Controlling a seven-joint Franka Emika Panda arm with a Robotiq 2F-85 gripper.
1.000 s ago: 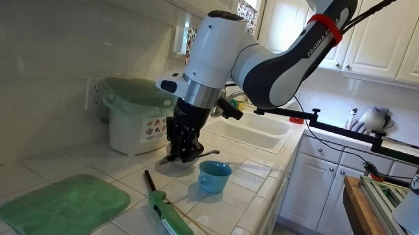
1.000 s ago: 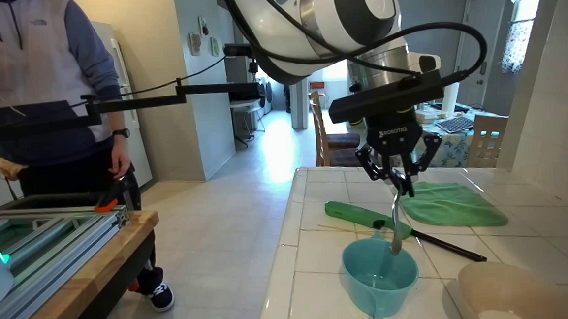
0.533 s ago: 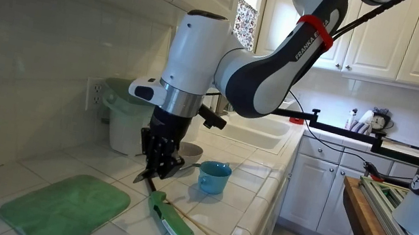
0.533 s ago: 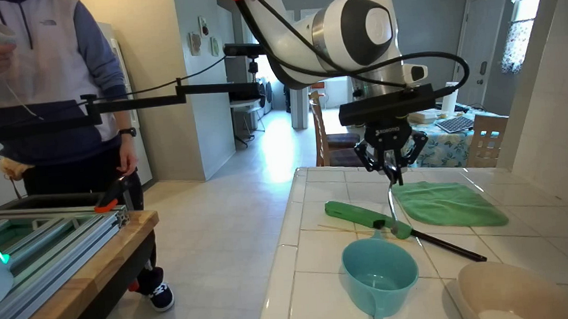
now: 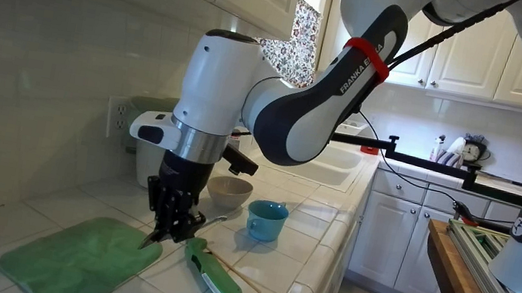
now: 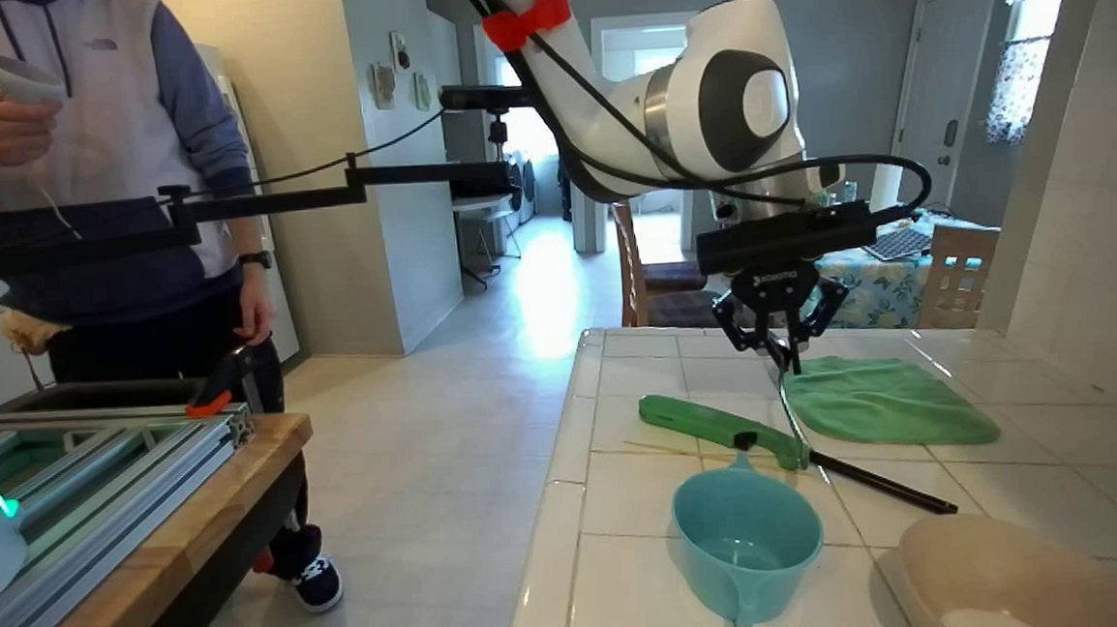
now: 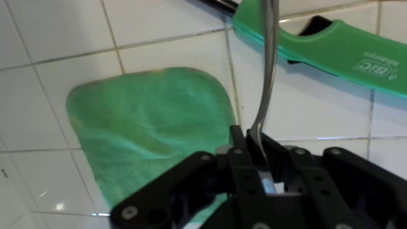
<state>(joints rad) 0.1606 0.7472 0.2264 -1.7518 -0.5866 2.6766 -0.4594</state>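
Note:
My gripper (image 5: 173, 232) is shut on a silver metal spoon (image 5: 214, 221), held above the tiled counter. The gripper also shows in an exterior view (image 6: 783, 363) and in the wrist view (image 7: 251, 135). The spoon's long handle (image 7: 269, 54) sticks out from between the fingertips; its other end is partly hidden by the fingers. The gripper is over the near edge of a green cloth (image 5: 79, 265), which lies flat and also shows in the wrist view (image 7: 149, 117). A green lighter (image 5: 216, 275) with a black nozzle lies beside the cloth, below the spoon handle in the wrist view (image 7: 349, 57).
A blue two-handled cup (image 5: 264, 225) stands upright near the counter's front edge. A beige bowl (image 5: 230, 192) stands behind it. A thin wooden stick (image 5: 241, 275) lies by the lighter. A white bin (image 5: 144, 166) stands against the wall. A person (image 6: 114, 186) stands beyond the robot's table.
My gripper has moved from beside the cup and bowl toward the green cloth and lower, carrying the spoon. The handle has left the cup's area. The cup, bowl, lighter and cloth have not moved.

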